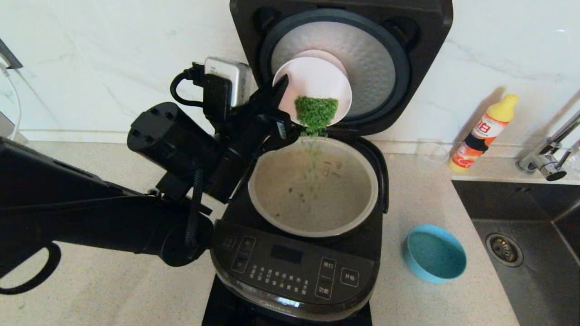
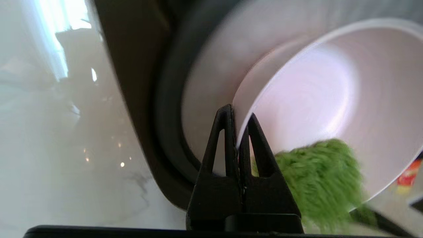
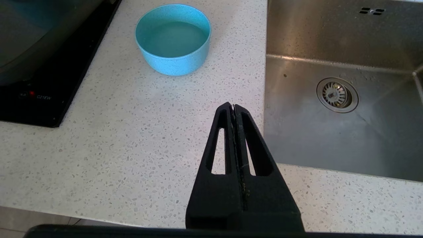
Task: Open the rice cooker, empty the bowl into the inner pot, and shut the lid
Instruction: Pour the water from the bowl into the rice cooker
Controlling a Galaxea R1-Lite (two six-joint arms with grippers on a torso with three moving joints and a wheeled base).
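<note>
Now left gripper (image 2: 238, 124) tips bowl (image 1: 312, 90), grains apparently entering inner pot (image 1: 272, 213).

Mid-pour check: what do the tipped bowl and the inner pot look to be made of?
Pink bowl: smooth, matte, thin-walled, probably plastic or melamine; the left gripper pinches its rim. Inner pot: likely coated metal, pale matte interior with printed level marks.

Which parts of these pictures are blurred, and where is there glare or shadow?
Head view: falling green grains smear above the inner pot; the yellow bottle casts a shadow on the wall. Left wrist view: the white bowl and green heap are motion-blurred; window glare on the wall. Right wrist view: sharp, evenly lit.
</note>
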